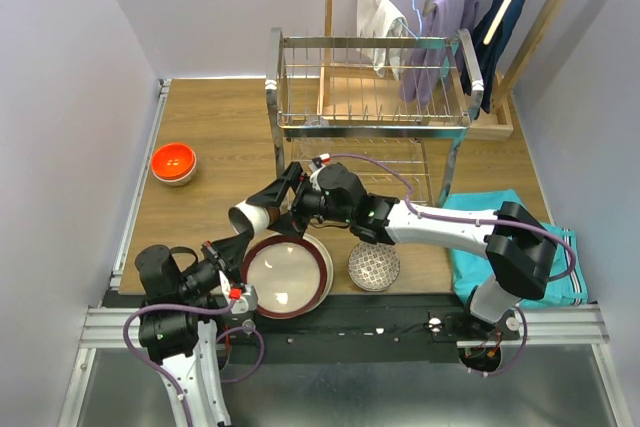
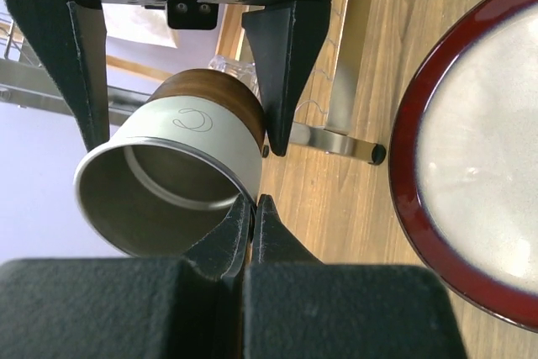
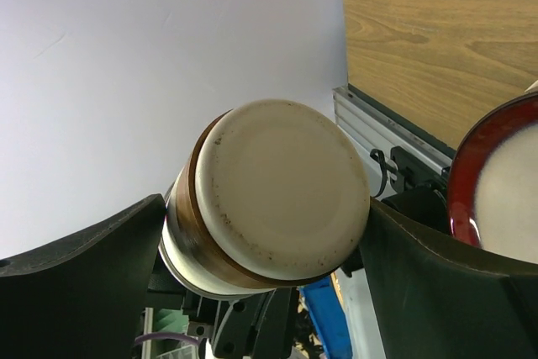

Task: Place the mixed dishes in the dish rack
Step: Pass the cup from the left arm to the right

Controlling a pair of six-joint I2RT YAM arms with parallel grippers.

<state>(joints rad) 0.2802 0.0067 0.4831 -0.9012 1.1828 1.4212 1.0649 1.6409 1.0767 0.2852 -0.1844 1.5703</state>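
Top external view: handover in front of the dish rack (image 1: 372,87), beside the red-rimmed plate (image 1: 290,272). The beige cup (image 1: 250,215) hangs in midair, its rim pinched by the left gripper (image 2: 252,216). The right gripper (image 2: 185,136) straddles its base, jaws apart, and should clamp squarely before the left releases.

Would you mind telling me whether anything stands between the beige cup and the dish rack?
Only the right gripper, which straddles the base of the beige cup on its rack side. Otherwise nothing visible lies between the cup and the dish rack.
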